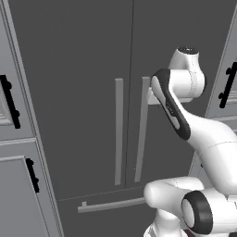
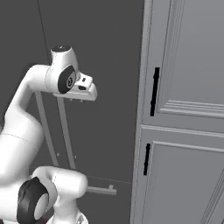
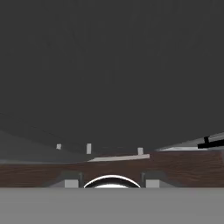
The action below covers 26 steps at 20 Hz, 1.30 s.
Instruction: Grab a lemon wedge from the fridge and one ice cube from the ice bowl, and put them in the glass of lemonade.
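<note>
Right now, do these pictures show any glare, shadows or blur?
Left base view: the tall dark grey fridge is flatly lit, without glare. Right base view: the light panelled cabinets look sharp and evenly lit. Hand view: a dim, slightly soft door surface, wood floor below.

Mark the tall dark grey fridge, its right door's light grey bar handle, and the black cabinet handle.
Tall dark grey fridge (image 1: 69, 69): left base view, left door panel.
Light grey bar handle (image 1: 141, 139): left base view, mid-bar.
Black cabinet handle (image 2: 154, 92): right base view, upper cabinet, mid-handle.
</note>
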Available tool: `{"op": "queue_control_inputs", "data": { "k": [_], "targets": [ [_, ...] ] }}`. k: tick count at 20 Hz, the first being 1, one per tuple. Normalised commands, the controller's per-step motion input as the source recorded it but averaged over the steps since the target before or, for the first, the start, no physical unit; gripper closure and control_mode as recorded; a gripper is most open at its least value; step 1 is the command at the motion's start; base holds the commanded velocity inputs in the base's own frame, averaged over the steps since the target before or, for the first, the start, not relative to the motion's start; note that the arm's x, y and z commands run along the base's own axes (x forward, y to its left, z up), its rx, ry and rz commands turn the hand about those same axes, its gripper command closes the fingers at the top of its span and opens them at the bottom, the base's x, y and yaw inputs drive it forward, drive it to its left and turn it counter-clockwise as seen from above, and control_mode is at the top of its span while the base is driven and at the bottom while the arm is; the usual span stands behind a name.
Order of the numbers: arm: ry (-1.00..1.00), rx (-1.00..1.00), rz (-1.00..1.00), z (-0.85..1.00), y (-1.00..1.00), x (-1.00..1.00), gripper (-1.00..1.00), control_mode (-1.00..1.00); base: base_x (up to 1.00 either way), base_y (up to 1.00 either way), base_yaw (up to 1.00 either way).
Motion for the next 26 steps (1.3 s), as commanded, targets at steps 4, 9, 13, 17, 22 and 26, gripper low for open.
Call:
{"op": "queue_control_inputs", "data": {
  "k": [4, 9, 13, 17, 22, 26],
  "targets": [
    [0.08, 0.01, 0.0, -0.03, 0.0, -0.21, -1.0, -1.0, 0.0, 0.0, 0.0],
    [-0.34, 0.01, 0.0, -0.01, 0.0, -0.97, -1.0, -1.0, 0.0, 0.0, 0.0],
    [-0.21, 0.03, 0.0, 0.0, 0.0, -0.84, -1.0, -1.0, 0.0, 0.0, 0.0],
    [-0.05, 0.01, 0.0, 0.0, 0.0, -0.18, -1.0, 1.0, -0.5, -0.07, -0.27],
    [0.0, 0.0, 0.0, 0.0, 0.0, 0.0, -1.0, 1.0, -0.16, 0.15, -0.88],
    [0.0, 0.0, 0.0, 0.0, 0.0, 0.0, -1.0, 1.0, 0.0, 0.06, -0.94]
  ]
}}
